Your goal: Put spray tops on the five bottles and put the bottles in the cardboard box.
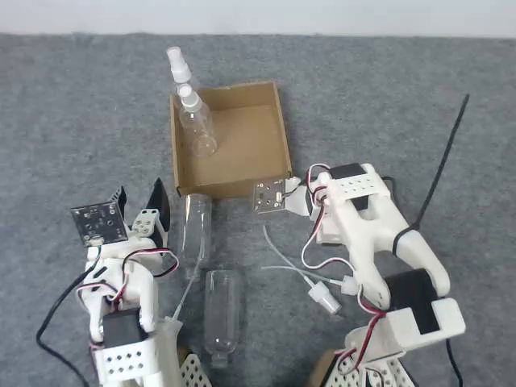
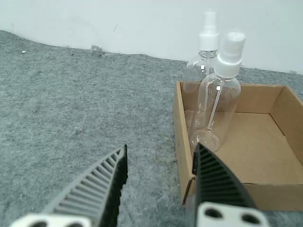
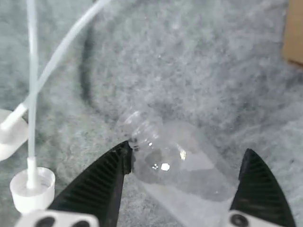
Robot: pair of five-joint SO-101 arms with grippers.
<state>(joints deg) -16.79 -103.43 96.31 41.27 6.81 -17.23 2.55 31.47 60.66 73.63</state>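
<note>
"Where were the bottles?"
"One capped bottle (image 1: 196,121) stood in the cardboard box (image 1: 270,137). Loose spray tops (image 1: 326,300) lay on the carpet (image 1: 387,105)."
"And the claws?"
"The left gripper (image 2: 161,147) was spread and held nothing. The right gripper (image 3: 187,151) was open around a lying uncapped bottle (image 3: 182,168)."

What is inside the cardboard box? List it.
One capped bottle stands on the cardboard box floor by its wall. A second capped bottle rises just behind it; the first covers its base, so whether it stands inside cannot be told.
</note>
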